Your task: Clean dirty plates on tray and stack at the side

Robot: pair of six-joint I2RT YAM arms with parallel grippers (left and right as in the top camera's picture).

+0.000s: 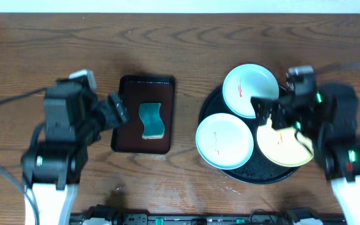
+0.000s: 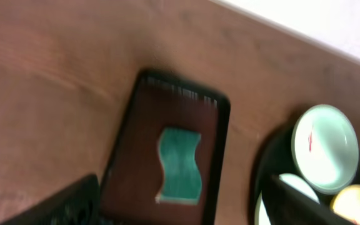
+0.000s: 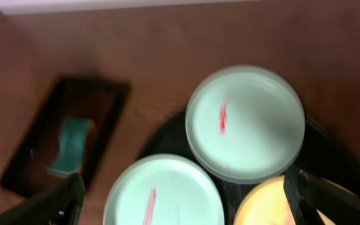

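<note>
1. Large round glossy black tray (image 1: 264, 177) is sitting at the surface's right, carrying three small round plates (image 1: 224, 140), crowded together.
2. Right gripper (image 1: 274, 115) is hovering wide above them and is touching none of them.
3. Left gripper (image 1: 119, 112) is hanging wide, empty.

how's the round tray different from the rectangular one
The round tray is black and wider; the rectangular tray is dark brown and narrower. The round tray holds three plates; the rectangular tray holds one teal sponge. Both are dark, rimmed and lie flat on the table.
</note>
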